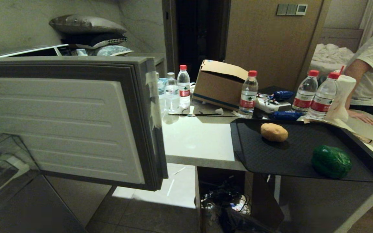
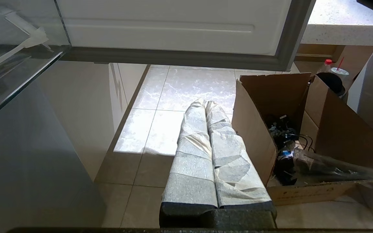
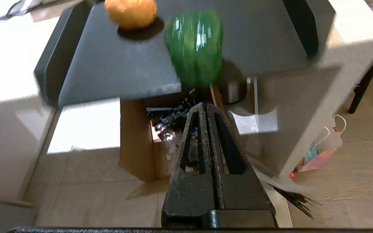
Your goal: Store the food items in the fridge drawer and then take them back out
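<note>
Fingers of right gripper (image 3: 206,108) pressed together, empty, below tray (image 3: 115,68) edge, just short of green item (image 3: 194,45); potato (image 3: 130,13) farther on tray; left gripper (image 2: 205,104) closed over floor; fridge drawer (image 1: 60,119) pulled out, bin contents indiscernible.

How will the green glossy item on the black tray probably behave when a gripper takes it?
The green item looks shiny, so it may slip between the fingers. Its rounded, lumpy shape suggests it could rock or roll if pushed. It sits near the black tray front edge, so a nudge might tip it off.
</note>
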Controlling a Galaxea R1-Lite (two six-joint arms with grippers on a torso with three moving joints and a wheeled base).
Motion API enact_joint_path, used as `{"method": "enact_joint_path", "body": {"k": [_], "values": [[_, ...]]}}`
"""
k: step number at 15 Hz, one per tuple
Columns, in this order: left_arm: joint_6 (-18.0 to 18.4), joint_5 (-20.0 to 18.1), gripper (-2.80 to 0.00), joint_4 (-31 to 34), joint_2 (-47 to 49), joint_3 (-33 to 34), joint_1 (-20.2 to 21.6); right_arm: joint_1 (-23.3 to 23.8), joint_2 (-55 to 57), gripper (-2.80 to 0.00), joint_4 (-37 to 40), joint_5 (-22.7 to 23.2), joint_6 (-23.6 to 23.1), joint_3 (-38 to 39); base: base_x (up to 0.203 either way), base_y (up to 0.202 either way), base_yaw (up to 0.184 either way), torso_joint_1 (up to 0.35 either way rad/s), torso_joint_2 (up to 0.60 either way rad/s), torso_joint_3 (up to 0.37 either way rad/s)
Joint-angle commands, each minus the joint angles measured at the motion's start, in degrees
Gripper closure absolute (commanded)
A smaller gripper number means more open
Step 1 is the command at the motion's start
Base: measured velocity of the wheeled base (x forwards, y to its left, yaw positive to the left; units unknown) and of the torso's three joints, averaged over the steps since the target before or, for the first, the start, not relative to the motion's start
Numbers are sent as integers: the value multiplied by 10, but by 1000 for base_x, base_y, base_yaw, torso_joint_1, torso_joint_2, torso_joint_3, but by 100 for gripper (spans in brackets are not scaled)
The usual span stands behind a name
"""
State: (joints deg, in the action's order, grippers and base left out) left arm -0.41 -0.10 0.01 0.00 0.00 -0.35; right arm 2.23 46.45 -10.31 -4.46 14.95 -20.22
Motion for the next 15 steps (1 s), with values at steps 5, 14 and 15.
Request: {"method": "enact_joint_path", "body": {"k": [5, 14, 15], "values": [[0, 0, 0, 0, 1, 0, 0, 4, 193, 0, -136, 0, -5, -31, 0, 0, 0, 0, 0, 0], [0, 0, 0, 0, 1, 0, 0, 2, 277, -280, -139, 0, -26, -91, 0, 0, 0, 0, 0, 0], [0, 0, 0, 0, 1, 0, 0, 2, 282, -280, -139, 0, -26, -97, 0, 0, 0, 0, 0, 0]]}}
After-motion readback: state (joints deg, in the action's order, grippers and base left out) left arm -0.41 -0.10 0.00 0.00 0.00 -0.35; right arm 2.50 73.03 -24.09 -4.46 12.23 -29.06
